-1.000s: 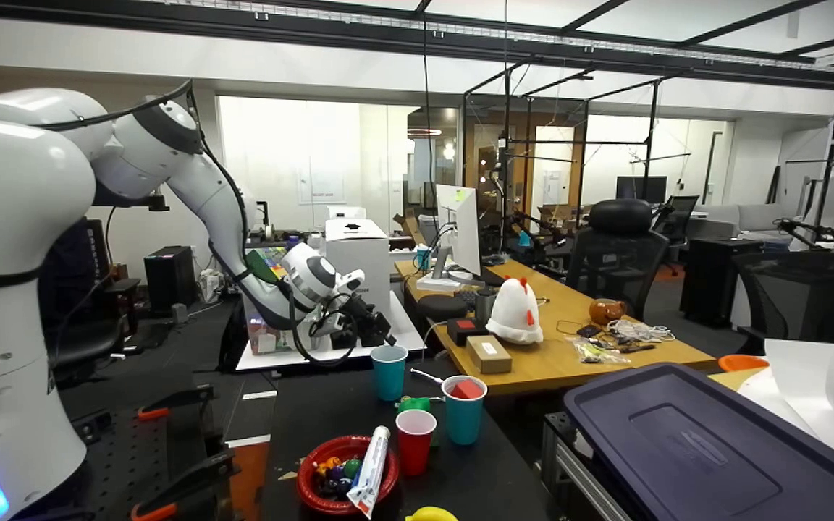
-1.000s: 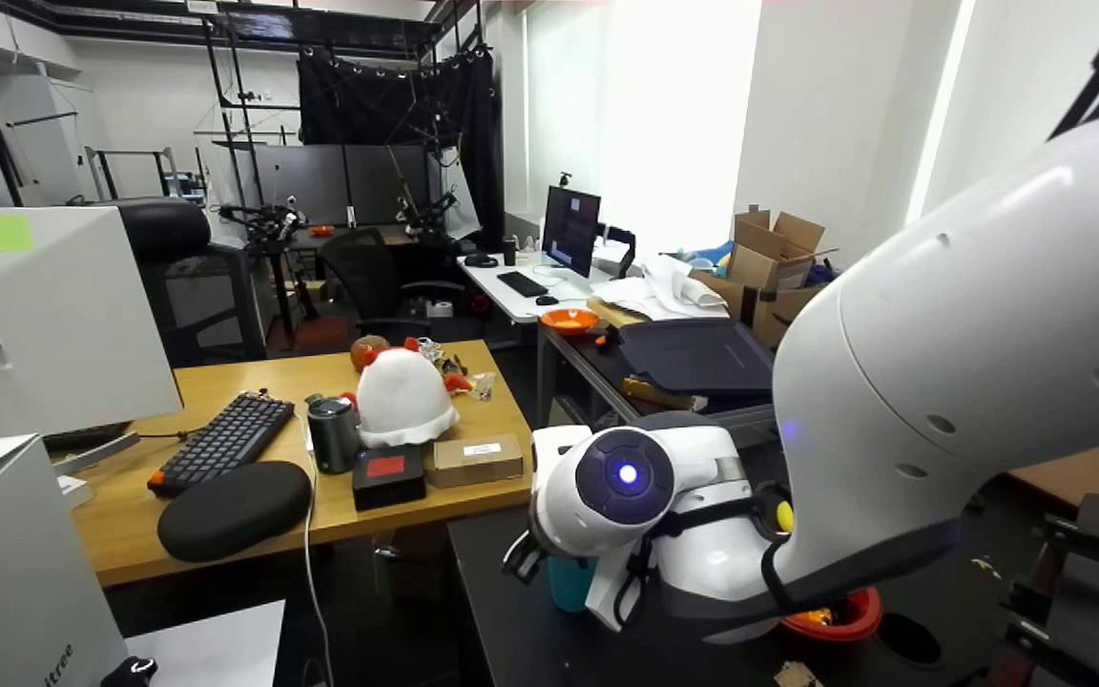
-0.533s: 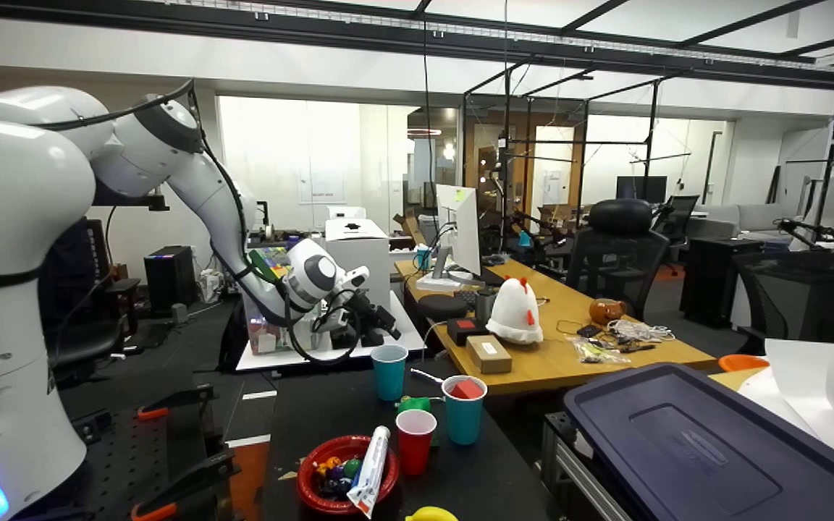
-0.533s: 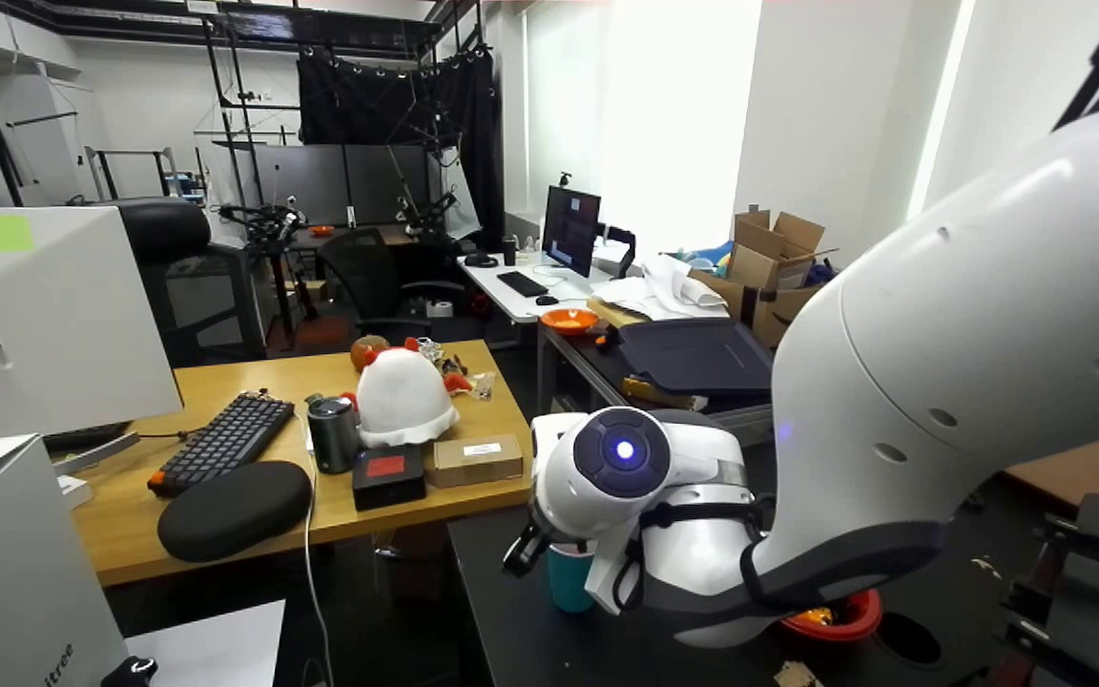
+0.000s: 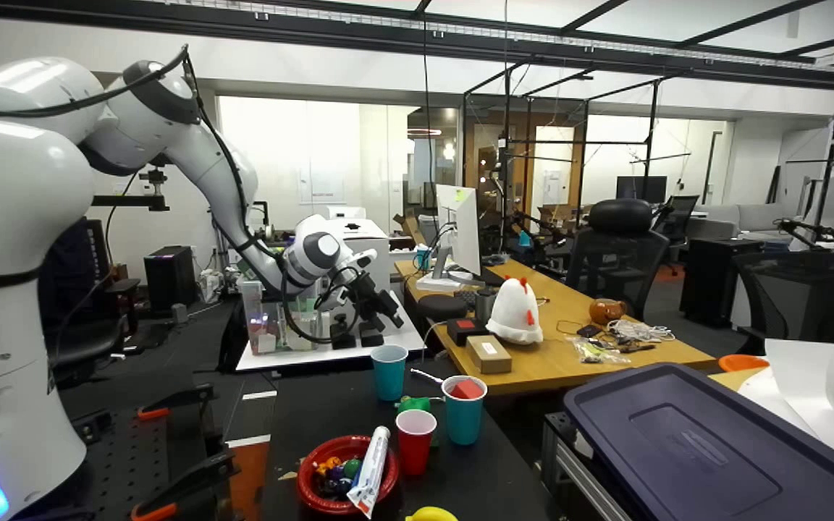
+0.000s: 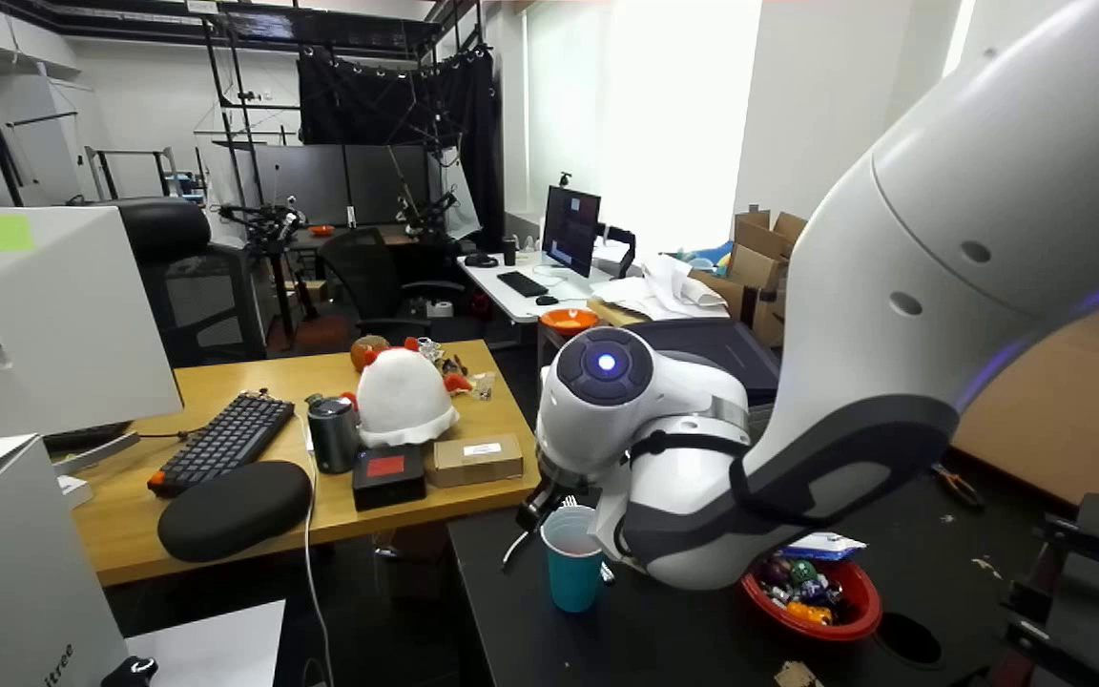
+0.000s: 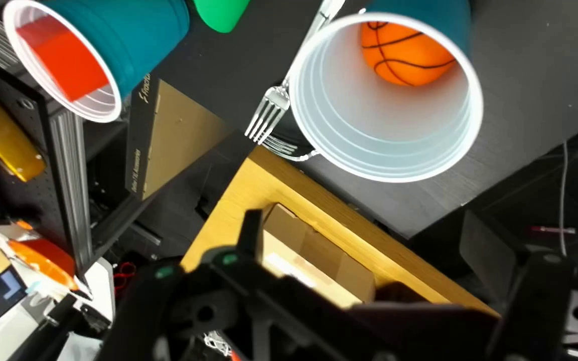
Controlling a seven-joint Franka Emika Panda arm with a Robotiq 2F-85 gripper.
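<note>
My gripper (image 7: 369, 238) stands open in the wrist view, its fingers (image 7: 251, 228) wide apart with nothing held between them. Below and ahead of it on the black table is a teal cup (image 7: 384, 150), upright, with a small orange basketball (image 7: 404, 57) inside. In both exterior views this teal cup (image 5: 388, 373) stands just under the raised gripper (image 6: 532, 515), apart from it. Forks (image 7: 271, 113) lie beside the cup. A further teal cup (image 7: 138, 40) holds a red block (image 7: 70, 65). Near it stands a red cup (image 5: 415, 443).
A red bowl (image 5: 308, 492) of small items, with a toothpaste tube (image 5: 370, 470) across it, sits on the table. The wooden desk (image 5: 562, 347) alongside bears a cardboard box (image 6: 478, 461) and a white plush hat (image 6: 404, 396). A dark lid (image 5: 721, 441) lies beyond the table.
The arm has lifted, carrying the gripper up and away from the teal cup, whose mouth now shows in both exterior views. The gripper's fingers look wider apart than a second ago. The cups have not moved.
</note>
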